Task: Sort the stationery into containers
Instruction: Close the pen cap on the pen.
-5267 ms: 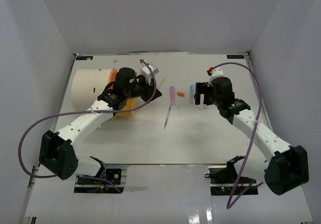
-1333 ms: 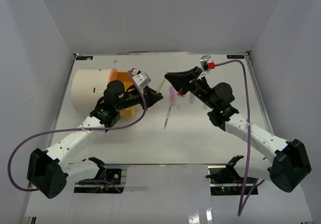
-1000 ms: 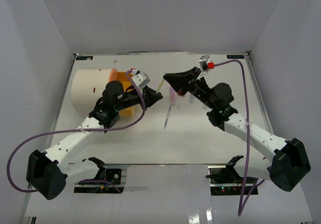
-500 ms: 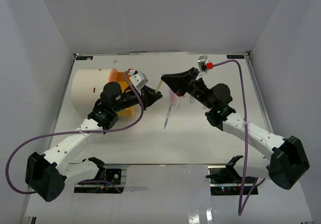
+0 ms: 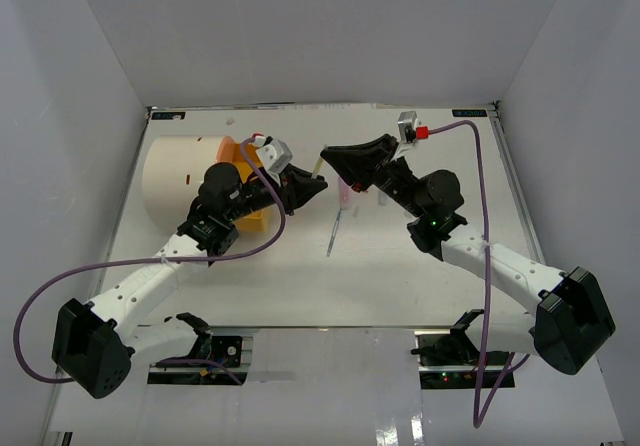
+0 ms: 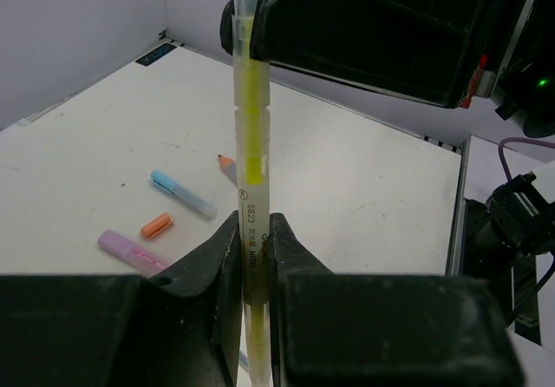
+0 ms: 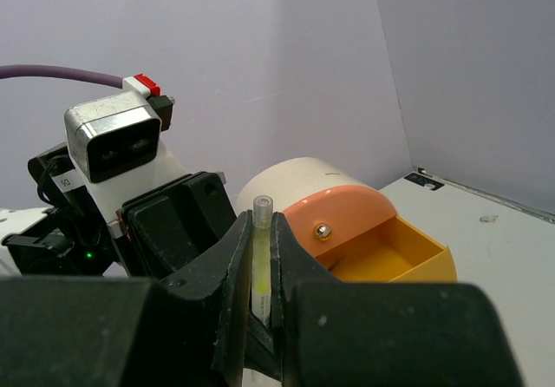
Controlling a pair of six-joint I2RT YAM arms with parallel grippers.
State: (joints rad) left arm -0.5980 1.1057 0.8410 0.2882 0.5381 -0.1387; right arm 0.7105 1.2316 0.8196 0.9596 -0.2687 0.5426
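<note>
A yellow highlighter (image 5: 317,169) hangs in the air between both arms, above the table's middle back. My left gripper (image 6: 251,224) is shut on its printed lower barrel (image 6: 252,127). My right gripper (image 7: 258,224) is shut on its other end, where a clear cap (image 7: 262,206) pokes out above the fingers. The two grippers meet tip to tip, left gripper (image 5: 308,183) below and right gripper (image 5: 331,157) above. An orange drawer (image 7: 392,252) with a brass knob (image 7: 323,230) stands pulled out of the cream drum (image 5: 178,171); I see nothing in its visible part.
On the table lie a light blue marker (image 6: 182,194), an orange cap (image 6: 157,226), a pink marker (image 6: 130,250) and a pencil tip (image 6: 227,162). A thin pen (image 5: 333,234) lies nearer the front. White walls close in the left, right and back.
Five seconds ago the arms were apart, the left already holding the highlighter. Now both hold the highlighter in the air. Over the last second they drifted slightly left and up.
</note>
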